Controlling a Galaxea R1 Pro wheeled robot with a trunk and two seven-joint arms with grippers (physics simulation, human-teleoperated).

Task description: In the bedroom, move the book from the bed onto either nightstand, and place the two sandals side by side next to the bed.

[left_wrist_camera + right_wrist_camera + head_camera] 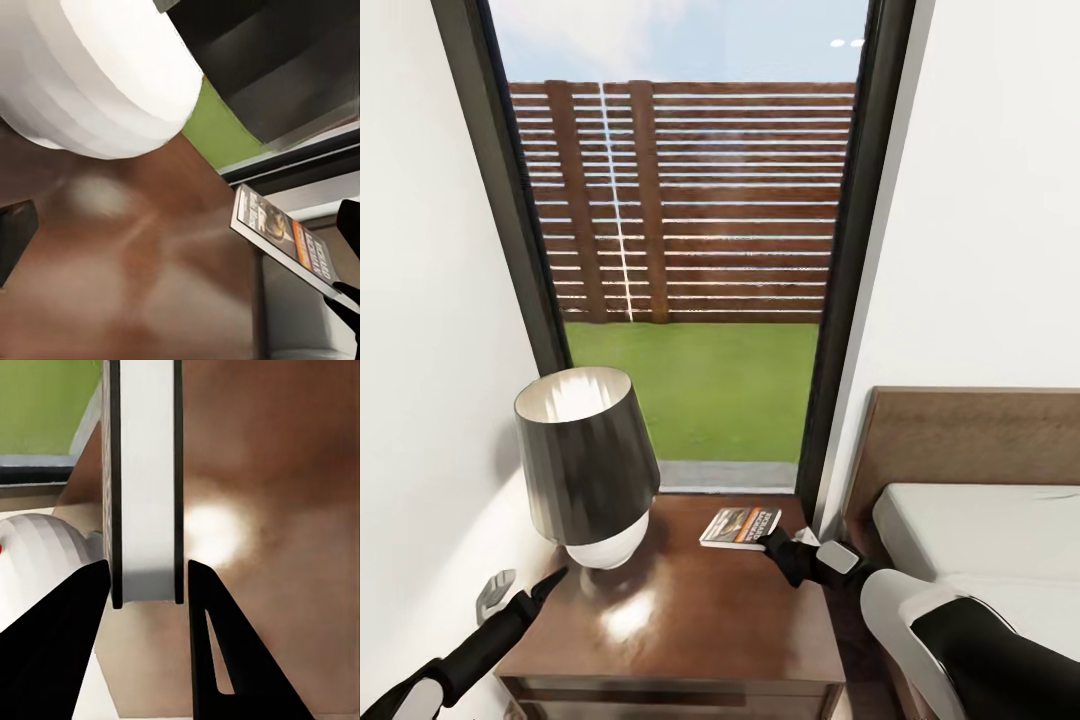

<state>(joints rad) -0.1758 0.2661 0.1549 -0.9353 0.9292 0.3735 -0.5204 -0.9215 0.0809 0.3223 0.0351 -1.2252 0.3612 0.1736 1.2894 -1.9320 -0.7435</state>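
Now the right hand [772, 541] grips the book [739, 526] over the nightstand [690, 610], near the lamp [588, 465]. Release too early near that back edge and it could slide off.

Bright daylight via window [690, 250]; nightstand [690, 620] glare, maybe slight blur.

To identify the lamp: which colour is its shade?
The lamp shade is black outside, pale inside; clearest in the head view.
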